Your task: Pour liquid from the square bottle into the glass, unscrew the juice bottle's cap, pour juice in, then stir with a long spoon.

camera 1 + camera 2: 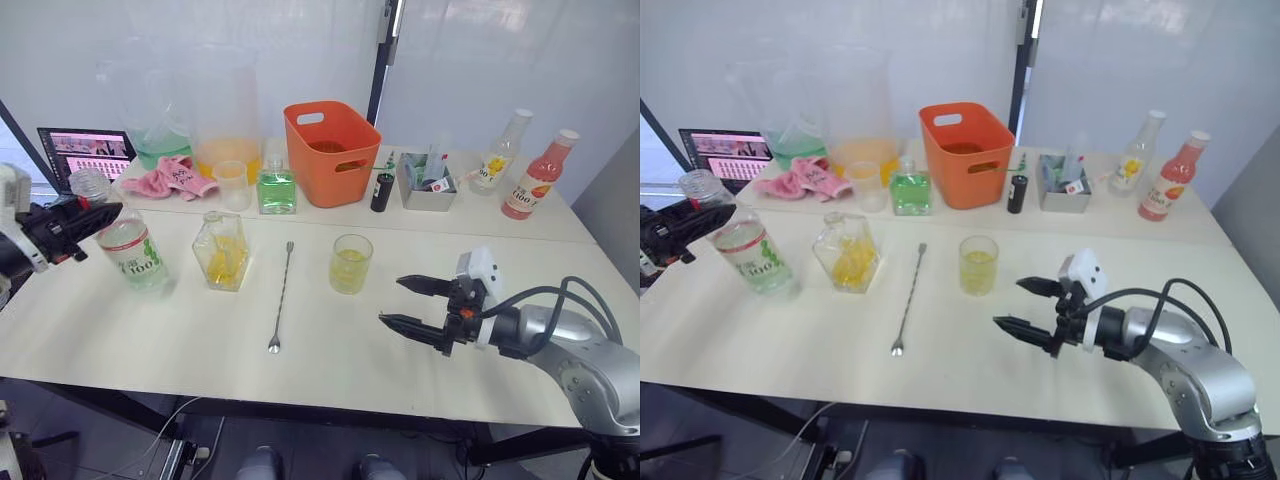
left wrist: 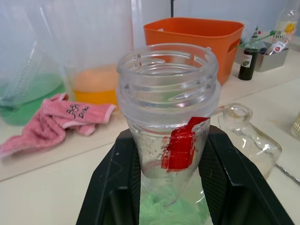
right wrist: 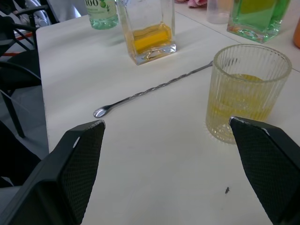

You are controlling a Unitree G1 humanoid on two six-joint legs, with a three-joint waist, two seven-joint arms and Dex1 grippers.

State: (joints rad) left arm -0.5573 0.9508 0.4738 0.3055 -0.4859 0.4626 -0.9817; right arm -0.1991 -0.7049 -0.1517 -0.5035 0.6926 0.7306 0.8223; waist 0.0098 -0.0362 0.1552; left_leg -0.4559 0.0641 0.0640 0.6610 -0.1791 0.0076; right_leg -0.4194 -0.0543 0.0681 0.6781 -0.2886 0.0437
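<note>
Left claw (image 1: pixel 88 212) is clamped on the neck of the juice bottle (image 1: pixel 130 250), whose mouth is seen open and capless in the left wrist view, a red strip of seal hanging below the threads. The bottle is held upright near the left edge of the tabletop (image 1: pixel 330 360), its base apparently on or just above the surface; which cannot be told.

From that claw, the glass (image 1: pixel 351 263) lies toward the middle of the tabletop, well apart, with the square bottle (image 1: pixel 222 250) and the long spoon (image 1: pixel 281 297) between. The glass is already partly filled with yellow liquid, and the juice bottle is being set back down on the left of the table.

Right claw (image 1: pixel 408 302) is held wide and empty, just off the glass on the side toward the near right corner, and is the nearer of the two to it. The spoon's long axis is laid from far edge to near edge, bowl (image 3: pixel 99 112) toward the near edge, stem end close to the glass.
</note>
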